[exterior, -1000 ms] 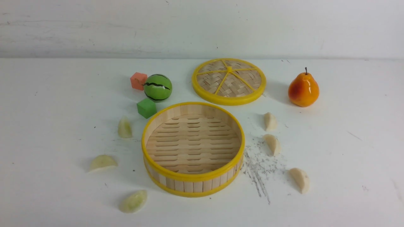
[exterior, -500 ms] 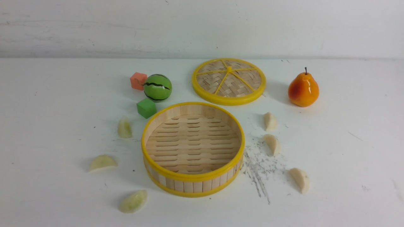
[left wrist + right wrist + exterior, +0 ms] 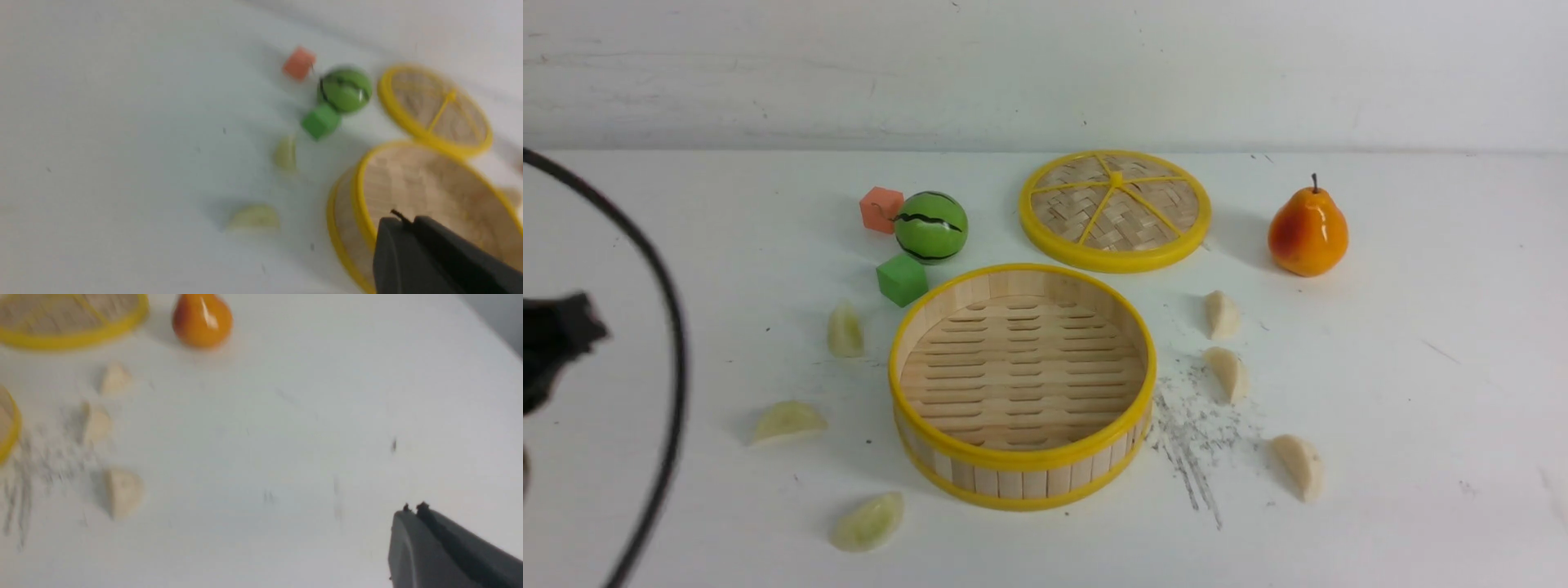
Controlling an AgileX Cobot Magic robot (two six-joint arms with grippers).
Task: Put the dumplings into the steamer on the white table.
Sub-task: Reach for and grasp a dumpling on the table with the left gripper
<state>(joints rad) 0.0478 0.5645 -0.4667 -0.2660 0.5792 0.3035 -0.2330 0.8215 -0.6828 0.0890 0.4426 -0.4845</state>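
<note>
The steamer (image 3: 1023, 459) stands empty in the middle of the white table (image 3: 1421, 392). Three pale green dumplings (image 3: 846, 331) (image 3: 788, 420) (image 3: 869, 521) lie to its left, and three cream-white dumplings (image 3: 1223, 314) (image 3: 1229, 373) (image 3: 1300, 465) lie to its right. In the left wrist view my left gripper (image 3: 402, 222) is shut and empty, raised well to the left of the steamer, with two green dumplings (image 3: 286, 154) (image 3: 255, 216) beyond it. My right gripper (image 3: 412, 508) is shut and empty above bare table, well away from the white dumplings (image 3: 122, 492).
A woven lid (image 3: 1115, 210) with a yellow rim lies behind the steamer. A pear (image 3: 1307, 233) stands at the back right. A watermelon ball (image 3: 931, 227), an orange cube (image 3: 881, 209) and a green cube (image 3: 902, 279) sit back left. A black arm part (image 3: 556, 339) and cable show at the left edge.
A black part of the left arm and its cable have come into the front view at the left edge. Nothing on the table has moved.
</note>
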